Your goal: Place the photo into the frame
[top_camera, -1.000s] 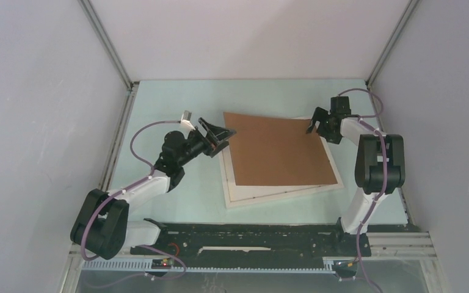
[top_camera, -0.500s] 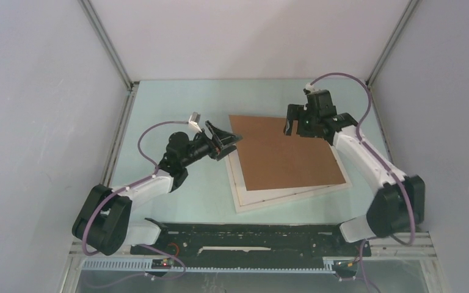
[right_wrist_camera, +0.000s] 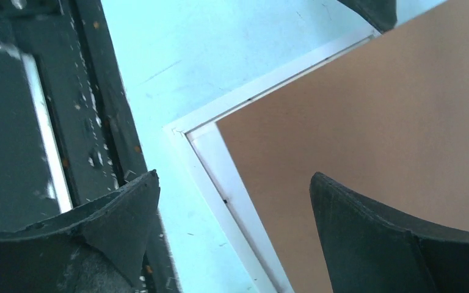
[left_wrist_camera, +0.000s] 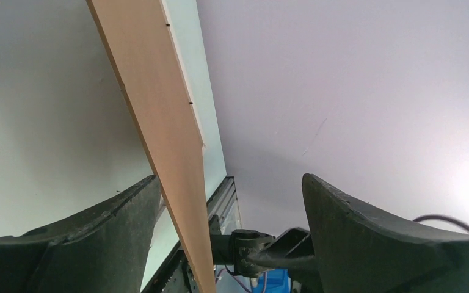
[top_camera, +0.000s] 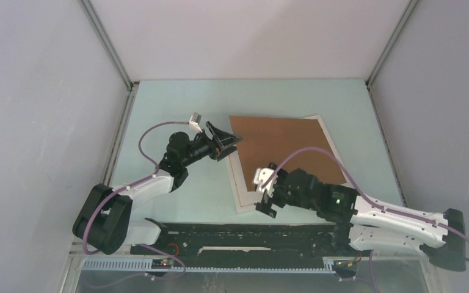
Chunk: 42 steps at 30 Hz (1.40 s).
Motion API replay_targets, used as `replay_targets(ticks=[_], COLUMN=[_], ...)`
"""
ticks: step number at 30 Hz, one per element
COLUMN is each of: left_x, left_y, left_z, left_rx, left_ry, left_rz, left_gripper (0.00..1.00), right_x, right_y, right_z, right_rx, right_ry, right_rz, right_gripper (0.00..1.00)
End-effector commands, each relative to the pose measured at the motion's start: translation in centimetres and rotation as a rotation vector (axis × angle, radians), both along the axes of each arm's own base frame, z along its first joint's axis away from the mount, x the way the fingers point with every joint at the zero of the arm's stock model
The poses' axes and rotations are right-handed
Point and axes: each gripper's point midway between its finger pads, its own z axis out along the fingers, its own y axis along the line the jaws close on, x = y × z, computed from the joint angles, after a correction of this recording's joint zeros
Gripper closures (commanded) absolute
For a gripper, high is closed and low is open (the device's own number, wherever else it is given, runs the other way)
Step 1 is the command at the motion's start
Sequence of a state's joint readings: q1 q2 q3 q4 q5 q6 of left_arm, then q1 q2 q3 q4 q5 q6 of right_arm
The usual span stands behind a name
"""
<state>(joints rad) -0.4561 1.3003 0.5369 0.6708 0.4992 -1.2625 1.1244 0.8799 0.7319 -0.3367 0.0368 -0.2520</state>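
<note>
The white frame (top_camera: 239, 190) lies flat on the table with the plain brown backing board (top_camera: 281, 143) on top of it. The photo is hidden. My left gripper (top_camera: 225, 141) is open, its jaws on either side of the board's far-left edge. In the left wrist view that edge (left_wrist_camera: 159, 110) runs between the fingers of the left gripper (left_wrist_camera: 231, 183), close to the left one. My right gripper (top_camera: 261, 192) is open and empty above the frame's near-left corner. The right wrist view shows that corner (right_wrist_camera: 210, 165) and the board (right_wrist_camera: 354, 122) between the fingers of the right gripper (right_wrist_camera: 235, 177).
The black base rail (top_camera: 250, 235) runs along the table's near edge, right beside the frame's corner; it also shows in the right wrist view (right_wrist_camera: 98, 91). Grey walls enclose the table on the left, back and right.
My right arm has swung from the board's far-right corner across to the frame's near-left corner. The frame and board have shifted slightly right. The left gripper has barely moved.
</note>
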Motion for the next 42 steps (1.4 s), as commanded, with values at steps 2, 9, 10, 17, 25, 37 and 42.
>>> replay_targets(ticks=[2, 9, 10, 17, 25, 37, 42], left_x=[-0.6, -0.7, -0.7, -0.8, -0.8, -2.7, -4.9], left_y=[-0.9, -1.1, -1.1, -1.1, -0.9, 8.4, 11.5], left_z=[3.2, 3.4, 3.4, 3.4, 3.3, -1.2, -4.5], left_rx=[-0.058, -0.065, -0.065, -0.061, -0.047, 0.391, 0.481], left_ry=[-0.059, -0.057, -0.057, -0.053, -0.045, 0.16, 0.321], left_rz=[-0.048, -0.048, -0.048, -0.045, -0.036, 0.29, 0.389], left_gripper=[0.12, 0.12, 0.12, 0.12, 0.12, 0.01, 0.05], right_x=[0.9, 1.8, 1.9, 2.8, 2.3, 3.6, 4.3], right_y=[1.1, 2.6, 2.8, 3.3, 3.8, 1.9, 0.1], right_z=[1.7, 0.2, 0.0, -0.2, -0.8, 0.1, 1.5], right_rx=[-0.062, -0.202, -0.22, -0.353, -0.305, -0.07, 0.091], right_ry=[-0.358, -0.647, -0.669, -0.851, -0.804, -0.633, -0.562], right_rz=[0.041, -0.06, -0.063, -0.164, -0.168, -0.352, -0.439], right_gripper=[0.0, 0.0, 0.0, 0.07, 0.71, 1.0, 1.0])
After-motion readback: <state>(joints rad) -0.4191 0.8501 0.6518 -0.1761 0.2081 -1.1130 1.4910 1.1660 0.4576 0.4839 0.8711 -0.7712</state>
